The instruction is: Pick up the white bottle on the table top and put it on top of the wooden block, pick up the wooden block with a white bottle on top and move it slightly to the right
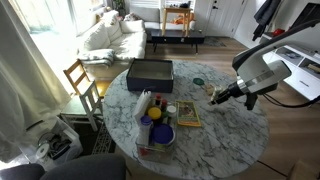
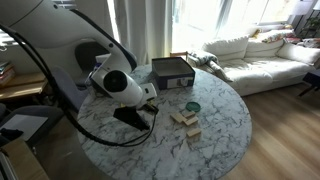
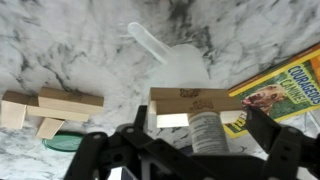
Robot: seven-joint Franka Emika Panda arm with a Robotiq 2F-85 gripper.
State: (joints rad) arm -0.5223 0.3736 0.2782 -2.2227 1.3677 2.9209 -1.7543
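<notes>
Round marble bench [image 1: 225,135] carries everything. The arm [image 1: 262,68] reaches in low over its edge, so the claw [image 1: 217,95] sits some way above the surface. That height suits a grab at block level, not a carry. Dark box [image 1: 150,72] is at the far side, well apart and not in play. Yellow-green book [image 3: 285,85] lies flat just beside the work spot, on the right of the wrist view. If the shift goes that way it's the thing to clip, so I'd keep the move short. Spare wooden pieces [image 3: 55,103] are clustered on the other side, apart from the target, and a small green round thing [image 1: 198,82] sits near them. Claw [image 3: 198,118] in the wrist view has its jaws spread wide, one on each end of the wooden block [image 3: 188,99]. That straddle is what you'd want for lifting the block by its ends without touching the load. Can't tell whether the pads are actually biting the wood or just flanking it, the contact lines are in shadow. The white bottle [image 3: 207,130] shows as a small pale cylinder between the jaws, right at the block's near side. It looks to be riding on the block, but this angle doesn't rule out it standing just in front. My read: stacking is done or nearly done, and the lift-and-shift is still to come. Main risk is the bottle tipping, so lift level and slow
</notes>
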